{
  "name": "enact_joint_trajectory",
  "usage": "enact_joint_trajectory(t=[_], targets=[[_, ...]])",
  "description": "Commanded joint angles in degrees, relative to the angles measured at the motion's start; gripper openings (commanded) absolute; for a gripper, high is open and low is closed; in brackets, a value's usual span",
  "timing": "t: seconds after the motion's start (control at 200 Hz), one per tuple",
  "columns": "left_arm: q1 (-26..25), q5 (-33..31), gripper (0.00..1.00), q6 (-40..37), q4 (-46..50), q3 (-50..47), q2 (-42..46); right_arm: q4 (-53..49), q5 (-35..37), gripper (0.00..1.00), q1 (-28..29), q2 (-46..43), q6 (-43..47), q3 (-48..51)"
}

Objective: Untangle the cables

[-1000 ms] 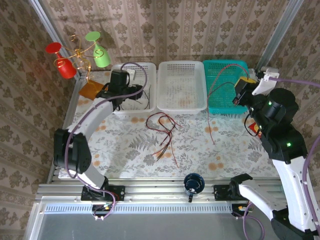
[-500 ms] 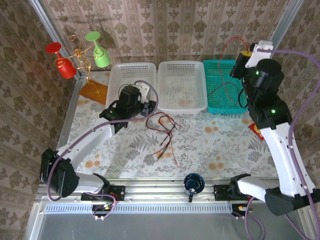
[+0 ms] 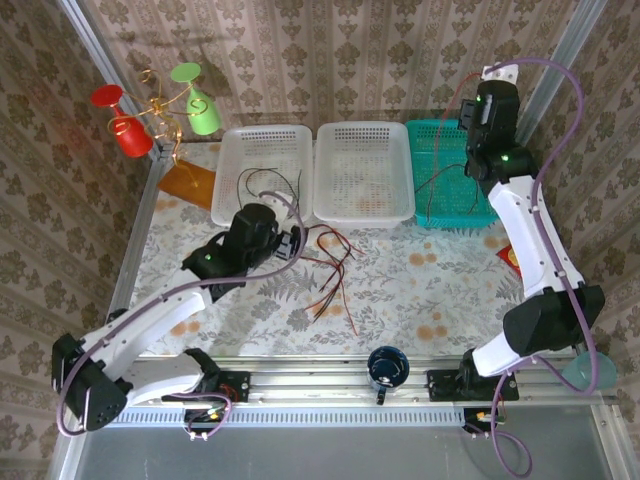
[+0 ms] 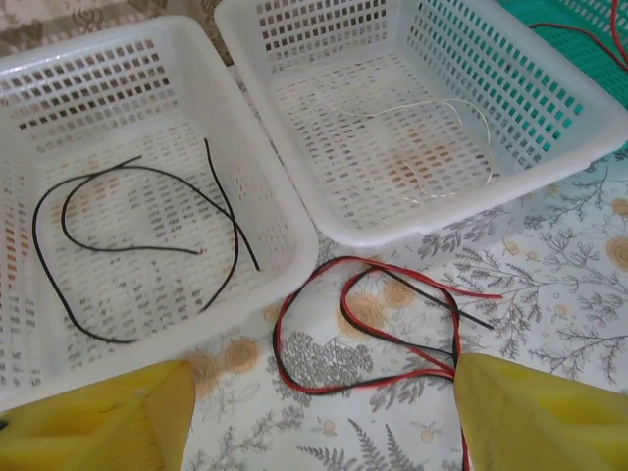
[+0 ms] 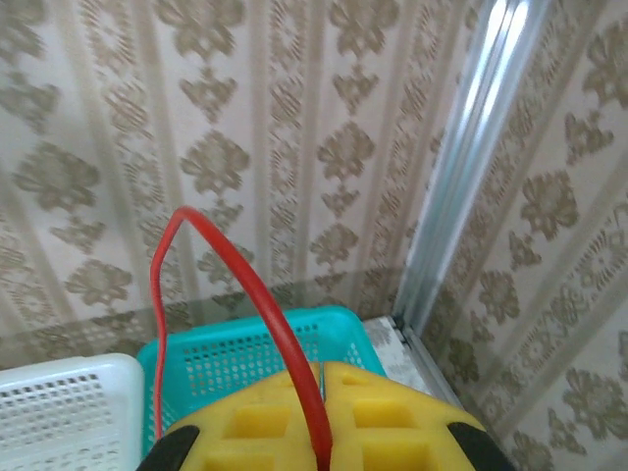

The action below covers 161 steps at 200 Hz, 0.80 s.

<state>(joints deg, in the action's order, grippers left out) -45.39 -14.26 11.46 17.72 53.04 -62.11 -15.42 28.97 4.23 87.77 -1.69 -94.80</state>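
Right jaws: closed, pinching a red cable (image 5: 292, 355) between the yellow pads (image 5: 383, 417). The cable climbs out of the grip, arcs over to the left and drops toward the teal basket (image 5: 235, 343) below. From above, I hold it high at the far right corner, and its lower length runs down into that basket.

Left jaws: open, holding nothing, yellow fingers (image 4: 108, 412) spread wide and hovering well above the patterned surface (image 4: 549, 285).

Between those fingers, a little farther out: a loose tangle of red and black cables (image 4: 392, 339) lying on the surface, just near of the seam between two white baskets.

Left white basket (image 4: 294, 245): black cables (image 4: 147, 169) curled on its floor.

Middle white basket (image 4: 392, 231): one thin white wire (image 4: 461, 108) looped inside.

Teal basket sits just right of the middle one.
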Motion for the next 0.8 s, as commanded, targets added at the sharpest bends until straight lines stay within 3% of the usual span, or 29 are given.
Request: enact_joint_trajectory(t=[0.0,0.215,0.48,0.685,0.745,0.8], targets=[[-1.78,-2.76,0.7,5.24,2.18,-3.98,3.35,-0.93,-0.46,0.0,-1.76,0.77,-3.85,1.87],[-4.7,-3.08,0.7,9.09,0.02,-7.6,3.67,-8.98,-7.61,0.0,-3.61,9.65,-5.95,4.73],[-6.07,-3.06,0.7,8.83,-0.52,-6.22,1.46,-20.8,-10.79,0.0,-4.96,24.71,-12.46,3.98],[-6.35,-3.19,0.7,8.53,0.26,-5.75,1.44,-23.91,-15.44,0.0,-7.32,28.19,-16.29,1.44],[-6.33,-3.23,0.7,8.61,0.41,-5.77,1.46,-24.48,-16.58,0.1,-7.95,27.75,-16.2,0.9],[-6.35,-3.25,0.7,8.65,0.41,-5.87,1.46,-24.23,-17.45,0.26,-8.35,26.39,-16.05,1.04]])
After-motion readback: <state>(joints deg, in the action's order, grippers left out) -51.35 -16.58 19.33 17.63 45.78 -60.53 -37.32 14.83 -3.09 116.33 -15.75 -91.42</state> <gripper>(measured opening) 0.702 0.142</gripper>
